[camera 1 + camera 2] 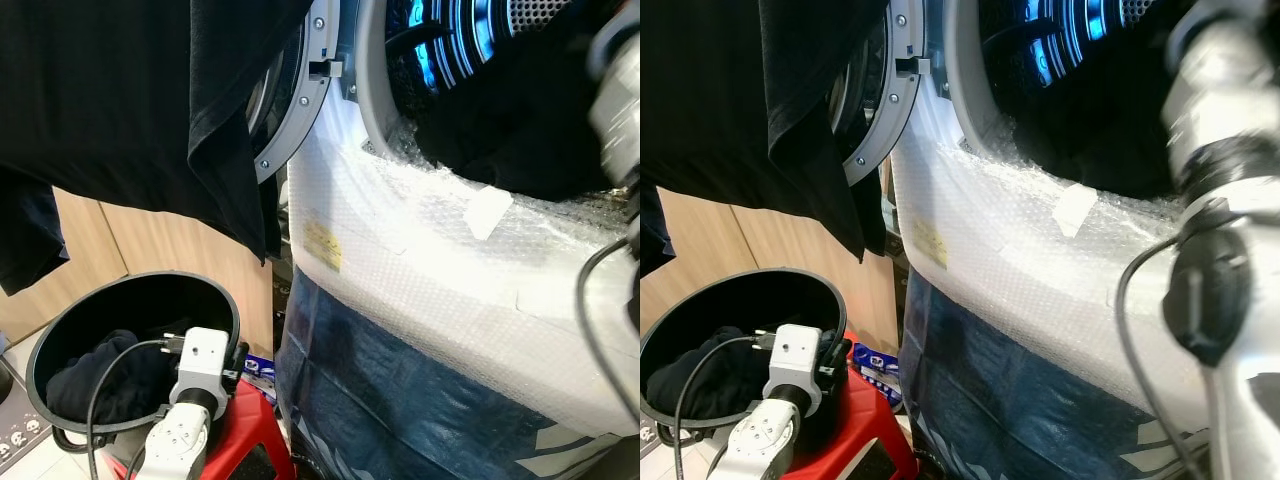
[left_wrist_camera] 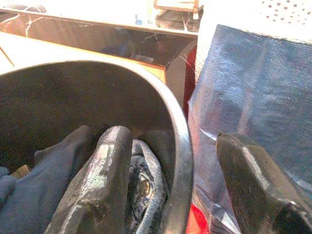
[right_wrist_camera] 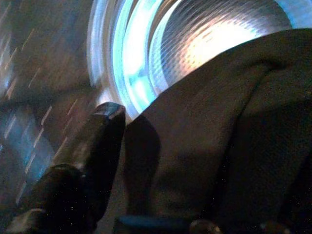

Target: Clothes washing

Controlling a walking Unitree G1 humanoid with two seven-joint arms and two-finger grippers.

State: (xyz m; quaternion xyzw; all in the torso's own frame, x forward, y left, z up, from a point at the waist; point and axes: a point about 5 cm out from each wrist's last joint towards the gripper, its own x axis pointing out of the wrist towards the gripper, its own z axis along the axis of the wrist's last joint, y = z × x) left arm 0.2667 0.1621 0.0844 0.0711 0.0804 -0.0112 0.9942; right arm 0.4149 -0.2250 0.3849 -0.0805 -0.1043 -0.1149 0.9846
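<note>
A washing machine stands with its door (image 1: 292, 110) open and its drum (image 1: 470, 40) lit blue. A dark garment (image 1: 510, 130) lies in the drum mouth. My right arm (image 1: 1210, 200) reaches to that opening. The right gripper (image 3: 195, 131) is open against the dark cloth (image 3: 229, 122), which covers one finger. A black bin (image 1: 225, 300) at lower left holds dark clothes (image 1: 110, 385). My left gripper (image 2: 175, 141) is open astride the bin's rim (image 2: 178, 146), one finger inside over the clothes (image 2: 44, 170). A large black garment (image 1: 130, 90) hangs at upper left.
Bubble wrap (image 1: 430, 260) covers the machine's front, with a blue tarp (image 1: 400, 400) below it. The bin rests beside a red stool (image 1: 250, 430). A wooden cabinet (image 1: 140, 250) stands behind the bin. Cables run along both arms.
</note>
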